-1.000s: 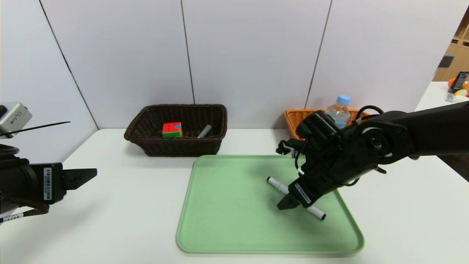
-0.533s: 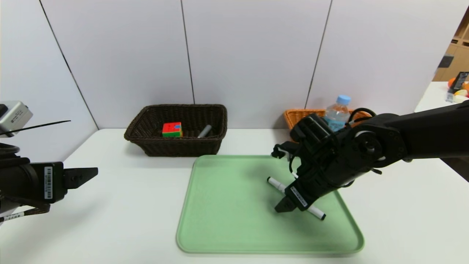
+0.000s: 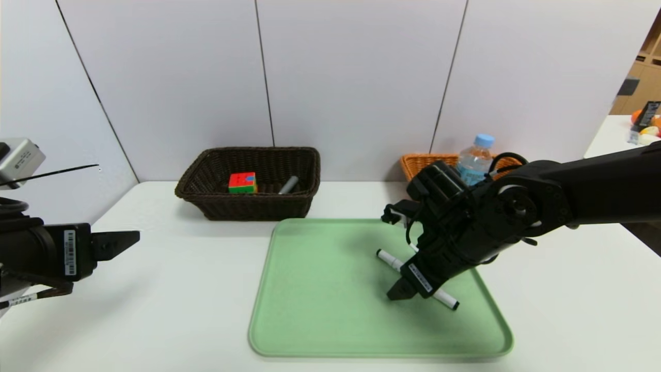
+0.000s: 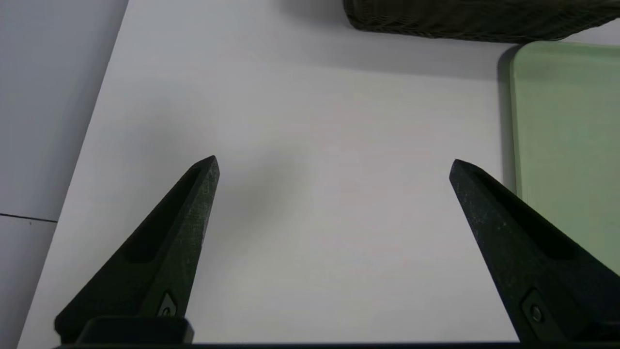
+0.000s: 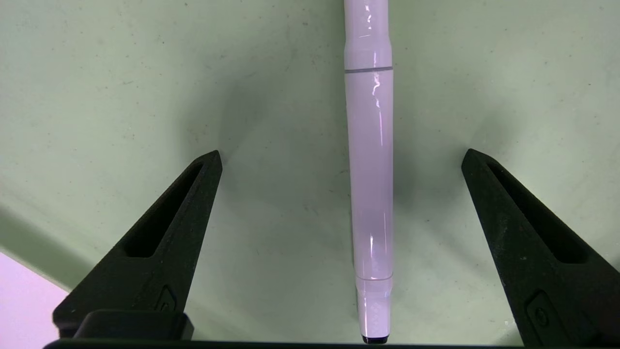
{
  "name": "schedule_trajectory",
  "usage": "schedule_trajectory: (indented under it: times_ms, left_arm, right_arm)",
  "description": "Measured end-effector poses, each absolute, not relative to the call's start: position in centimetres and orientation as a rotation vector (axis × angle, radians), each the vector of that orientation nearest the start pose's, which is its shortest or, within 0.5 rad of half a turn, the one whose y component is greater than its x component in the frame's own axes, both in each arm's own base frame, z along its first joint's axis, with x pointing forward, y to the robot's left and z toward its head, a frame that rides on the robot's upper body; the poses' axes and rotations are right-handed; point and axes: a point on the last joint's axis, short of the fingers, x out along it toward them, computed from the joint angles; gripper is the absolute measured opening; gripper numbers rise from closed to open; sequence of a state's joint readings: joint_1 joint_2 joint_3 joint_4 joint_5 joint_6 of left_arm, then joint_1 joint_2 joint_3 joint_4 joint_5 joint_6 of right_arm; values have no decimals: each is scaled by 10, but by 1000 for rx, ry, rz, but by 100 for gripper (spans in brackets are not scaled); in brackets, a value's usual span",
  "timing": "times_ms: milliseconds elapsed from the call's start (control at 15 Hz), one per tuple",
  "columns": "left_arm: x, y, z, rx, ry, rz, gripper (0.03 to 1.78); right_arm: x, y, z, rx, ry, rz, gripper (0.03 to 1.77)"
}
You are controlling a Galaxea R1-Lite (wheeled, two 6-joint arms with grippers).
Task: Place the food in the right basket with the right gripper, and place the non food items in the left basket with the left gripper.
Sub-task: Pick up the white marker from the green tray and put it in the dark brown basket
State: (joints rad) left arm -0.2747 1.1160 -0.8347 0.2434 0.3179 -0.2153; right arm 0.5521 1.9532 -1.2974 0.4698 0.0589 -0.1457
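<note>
The slim white marker (image 3: 391, 260) lies slanted on the green tray (image 3: 330, 310). My right gripper (image 3: 407, 289) hangs low over it, open, one finger on either side. In the right wrist view the marker (image 5: 370, 169) lies between the spread fingers of the right gripper (image 5: 341, 154), touching neither. The water bottle (image 3: 476, 157) stands in the orange-tan right basket (image 3: 423, 163). The dark brown left basket (image 3: 206, 199) holds the puzzle cube (image 3: 242, 183) and the peeler's grey handle (image 3: 289, 184). My left gripper (image 3: 121, 243) hovers open over the bare table at the far left, holding nothing (image 4: 334, 161).
The white table (image 3: 170, 289) has a wall of grey panels right behind both baskets. The left wrist view shows the dark basket's lower wall (image 4: 474, 24) and the tray's near edge (image 4: 518, 121). A second table with small items (image 3: 645, 126) stands far right.
The right gripper has shifted a little left and settled lower over the marker. The left gripper has drifted slightly. Both stay open.
</note>
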Motion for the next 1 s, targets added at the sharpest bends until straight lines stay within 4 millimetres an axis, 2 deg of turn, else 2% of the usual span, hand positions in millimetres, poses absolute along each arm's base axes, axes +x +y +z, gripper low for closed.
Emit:
schedule_trajectory:
  times_ms: [1000]
  left_arm:
    - [144,-34,245,-61,464,89,169]
  right_arm:
    - [287,184,135,-450,1075,595,170]
